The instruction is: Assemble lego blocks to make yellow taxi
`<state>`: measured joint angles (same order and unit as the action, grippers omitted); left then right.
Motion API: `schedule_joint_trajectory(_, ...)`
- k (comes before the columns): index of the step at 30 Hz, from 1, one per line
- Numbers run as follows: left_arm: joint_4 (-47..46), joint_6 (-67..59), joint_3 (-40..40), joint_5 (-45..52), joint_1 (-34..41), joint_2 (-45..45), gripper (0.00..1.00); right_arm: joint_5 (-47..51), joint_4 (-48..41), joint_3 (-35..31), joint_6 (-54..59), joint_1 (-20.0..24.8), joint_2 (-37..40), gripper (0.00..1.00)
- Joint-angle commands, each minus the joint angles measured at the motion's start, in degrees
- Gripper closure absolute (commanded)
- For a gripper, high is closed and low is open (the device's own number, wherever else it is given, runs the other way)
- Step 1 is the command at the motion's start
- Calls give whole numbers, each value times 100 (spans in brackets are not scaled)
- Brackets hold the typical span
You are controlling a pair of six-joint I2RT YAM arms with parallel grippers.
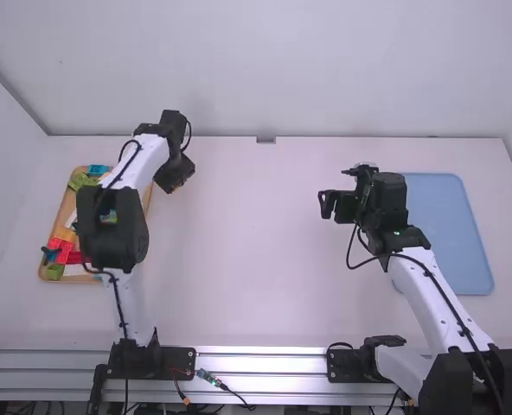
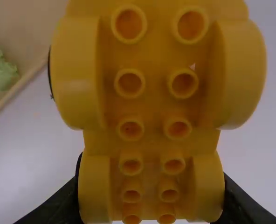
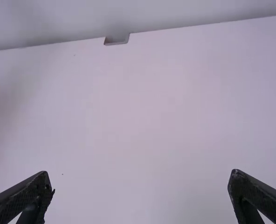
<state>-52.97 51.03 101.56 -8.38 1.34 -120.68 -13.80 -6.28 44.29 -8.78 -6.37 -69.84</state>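
My left gripper [image 1: 175,175] is above the table by the wooden tray's far right corner. In the left wrist view a yellow wheeled base [image 2: 152,109], underside with round tubes toward the camera, sits between the fingers of my left gripper [image 2: 152,200], which is shut on it. My right gripper [image 1: 329,205] is over the table's right half, left of the blue tray. Seen from its own wrist, the right gripper [image 3: 140,186] stands open, its fingers wide apart with bare table between them.
At the far left a wooden tray [image 1: 42,271] holds several coloured blocks, among them red pieces [image 1: 64,248] and a green block [image 1: 54,271]; the left arm passes over it. A blue tray [image 1: 451,229] lies at the right, partly behind the right arm.
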Motion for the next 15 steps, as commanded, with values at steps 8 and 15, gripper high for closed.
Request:
schedule_joint_trajectory(8, 448, -5128, -1963, 1814, 592, 2009, 98, -11, -81, 192, 22, 7, -24, 1)
schedule_joint_trajectory(15, 225, -8043, -2378, 1799, 1239, 2083, 97, -15, -214, 192, -4, 238, -24, 1)
